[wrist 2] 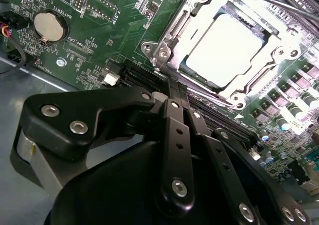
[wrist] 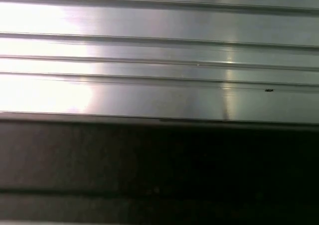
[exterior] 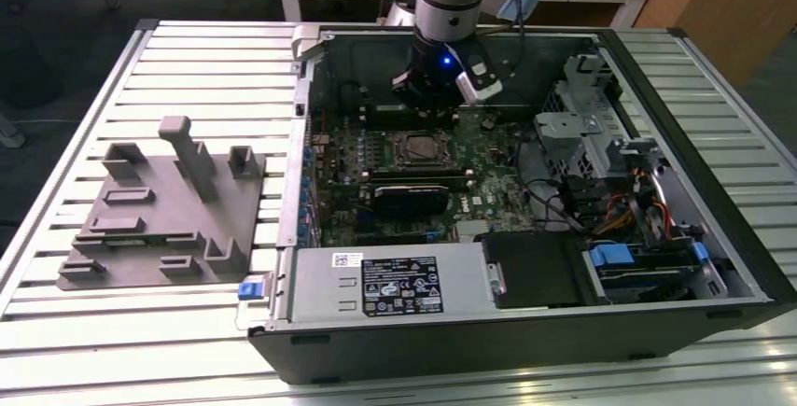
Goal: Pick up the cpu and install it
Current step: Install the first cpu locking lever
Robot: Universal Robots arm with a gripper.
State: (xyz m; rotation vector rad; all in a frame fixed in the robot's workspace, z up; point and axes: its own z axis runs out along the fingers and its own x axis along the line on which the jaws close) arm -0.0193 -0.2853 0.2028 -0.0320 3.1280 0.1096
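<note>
Green motherboard (wrist 2: 99, 40) — pale square cpu (wrist 2: 224, 48) seated inside metal socket frame (wrist 2: 169, 50)

1. The computer case (exterior: 524, 331) lies open on the table (exterior: 75, 331).
2. The moulded tray (exterior: 162, 219) sits on the table, at the exterior view's left of the case.
3. The motherboard (exterior: 373, 201) lies inside the case.
4. The cpu (wrist 2: 224, 48) sits in its socket (exterior: 417, 149) on the motherboard.
5. The gripper (exterior: 430, 98) hangs inside the case, just behind the socket.

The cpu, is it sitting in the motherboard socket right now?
Yes, in the second wrist view the cpu lies flat inside the metal socket frame on the motherboard, apart from the gripper.
</note>
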